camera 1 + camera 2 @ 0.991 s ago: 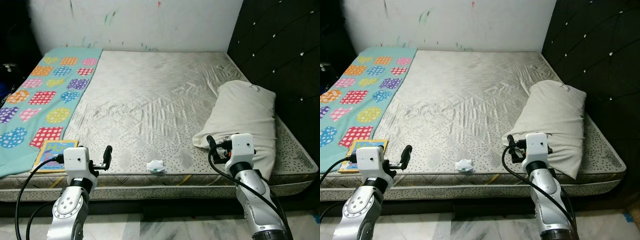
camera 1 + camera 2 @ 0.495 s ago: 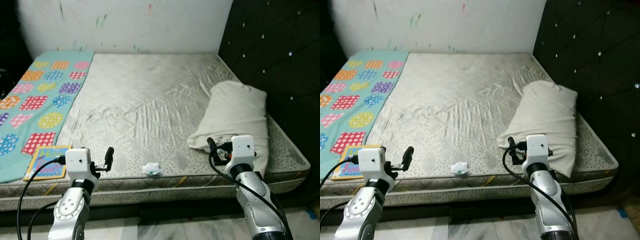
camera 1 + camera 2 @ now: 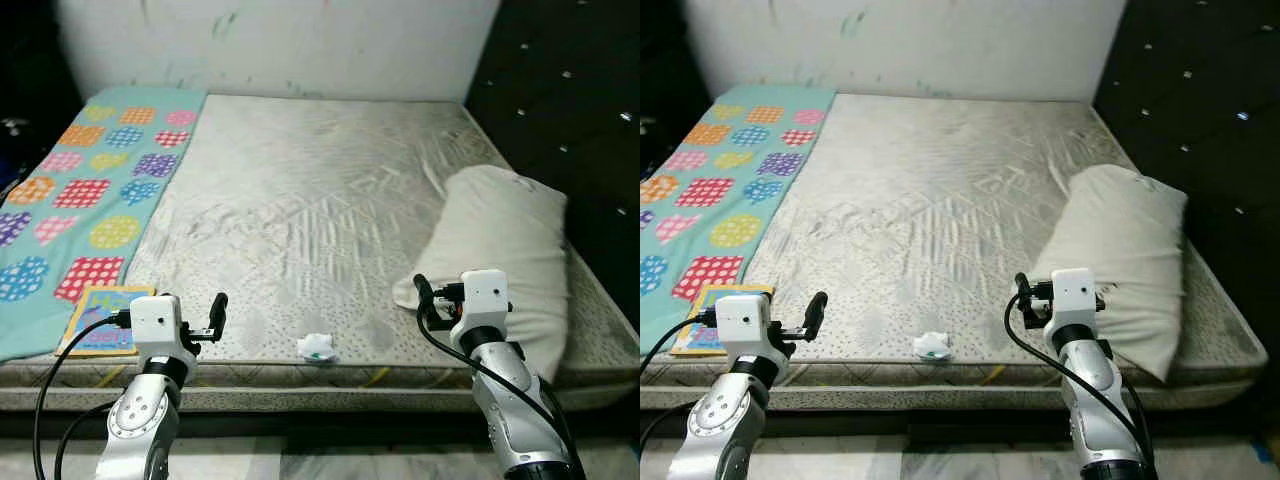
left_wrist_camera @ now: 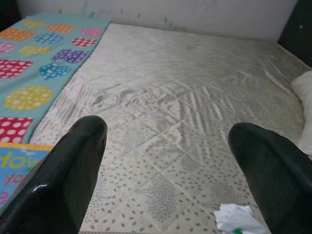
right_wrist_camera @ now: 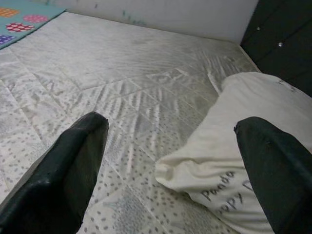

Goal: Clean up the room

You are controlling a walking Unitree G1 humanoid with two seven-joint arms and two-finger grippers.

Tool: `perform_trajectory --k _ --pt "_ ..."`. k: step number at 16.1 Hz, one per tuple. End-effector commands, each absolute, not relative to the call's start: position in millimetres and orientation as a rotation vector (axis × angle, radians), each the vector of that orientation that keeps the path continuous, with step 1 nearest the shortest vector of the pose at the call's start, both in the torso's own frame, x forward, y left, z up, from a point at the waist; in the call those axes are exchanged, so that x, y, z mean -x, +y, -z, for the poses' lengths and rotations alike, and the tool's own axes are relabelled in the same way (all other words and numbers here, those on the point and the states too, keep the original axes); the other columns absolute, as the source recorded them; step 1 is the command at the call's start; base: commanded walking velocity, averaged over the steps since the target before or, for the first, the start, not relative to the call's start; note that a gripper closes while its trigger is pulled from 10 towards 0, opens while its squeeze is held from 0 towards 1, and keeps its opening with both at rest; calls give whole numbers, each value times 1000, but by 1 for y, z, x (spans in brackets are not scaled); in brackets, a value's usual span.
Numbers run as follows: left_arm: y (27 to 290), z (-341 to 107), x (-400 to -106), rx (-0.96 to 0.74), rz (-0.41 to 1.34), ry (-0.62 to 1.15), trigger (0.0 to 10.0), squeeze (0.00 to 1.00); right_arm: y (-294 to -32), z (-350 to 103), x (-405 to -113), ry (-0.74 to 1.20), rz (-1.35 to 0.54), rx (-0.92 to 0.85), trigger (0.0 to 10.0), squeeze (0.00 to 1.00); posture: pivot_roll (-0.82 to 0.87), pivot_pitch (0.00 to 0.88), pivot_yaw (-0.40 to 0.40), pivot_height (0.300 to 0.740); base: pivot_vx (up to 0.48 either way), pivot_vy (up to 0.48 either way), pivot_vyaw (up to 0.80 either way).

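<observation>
Ahead, bed (image 3: 300, 190) with bare grey mattress. Crumpled white paper scrap (image 3: 317, 346) lay near front edge, between both grippers. Left gripper (image 4: 165, 161) hovered at bed edge, fingers spread wide, empty. Right gripper (image 5: 170, 165) likewise open, empty, beside cream pillow (image 3: 510, 250). Book (image 3: 103, 320) sat on patterned blanket (image 3: 80, 200).

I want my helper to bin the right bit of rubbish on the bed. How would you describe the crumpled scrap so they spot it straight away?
Start at the big grey quilted mattress and follow its near edge. Roughly midway along it, between the colourful children's book on the left and the cream pillow on the right, lies a small crumpled white paper scrap. It alone is tiny, wadded, and marked with a touch of green.
</observation>
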State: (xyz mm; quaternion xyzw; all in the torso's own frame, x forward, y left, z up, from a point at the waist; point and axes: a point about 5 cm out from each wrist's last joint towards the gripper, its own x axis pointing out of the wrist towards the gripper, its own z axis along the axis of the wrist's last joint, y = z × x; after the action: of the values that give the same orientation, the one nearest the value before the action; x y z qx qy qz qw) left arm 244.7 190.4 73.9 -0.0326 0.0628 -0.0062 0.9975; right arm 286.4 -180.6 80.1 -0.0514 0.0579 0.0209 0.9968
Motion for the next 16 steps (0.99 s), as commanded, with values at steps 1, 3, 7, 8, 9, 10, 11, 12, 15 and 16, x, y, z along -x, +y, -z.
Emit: perform_trajectory --k 1,3,7,8,9,10,11,12,15,16 --pt "190 -75 -246 64 19 126 10000 0 -182 -81 -288 117 -30 111 10000 0 -42 0 -36 740 289 0 0" --pt "190 -75 -246 63 20 127 10000 0 -183 -81 -289 116 -26 113 10000 0 -42 0 -37 740 277 0 0" --pt "190 -75 -247 62 21 128 10000 0 -184 -81 -290 115 -21 116 10000 0 -42 0 -35 740 271 0 0" --pt "189 -75 -247 62 23 127 10000 0 -184 -81 -290 115 -21 116 10000 0 -42 0 -35 740 277 0 0" --pt "189 -75 -248 61 24 128 10000 0 -184 -81 -291 115 -20 117 10000 0 -43 0 -34 740 277 0 0" --pt "189 -75 -248 60 26 130 10000 0 -184 -81 -291 114 -19 116 10000 0 -43 0 -34 740 281 0 0" --pt "189 -75 -248 60 26 130 10000 0 -184 -81 -291 114 -19 116 10000 0 -43 0 -34 740 281 0 0" --pt "189 -75 -248 59 25 130 10000 0 -184 -81 -291 114 -19 117 10000 0 -43 0 -34 740 281 0 0" --pt "189 -75 -249 57 26 128 10000 0 -184 -81 -292 113 -18 118 10000 0 -42 0 -34 740 285 0 0" --pt "188 -75 -249 61 28 126 10000 0 -184 -81 -292 111 -16 119 10000 0 -42 0 -34 740 311 0 0"
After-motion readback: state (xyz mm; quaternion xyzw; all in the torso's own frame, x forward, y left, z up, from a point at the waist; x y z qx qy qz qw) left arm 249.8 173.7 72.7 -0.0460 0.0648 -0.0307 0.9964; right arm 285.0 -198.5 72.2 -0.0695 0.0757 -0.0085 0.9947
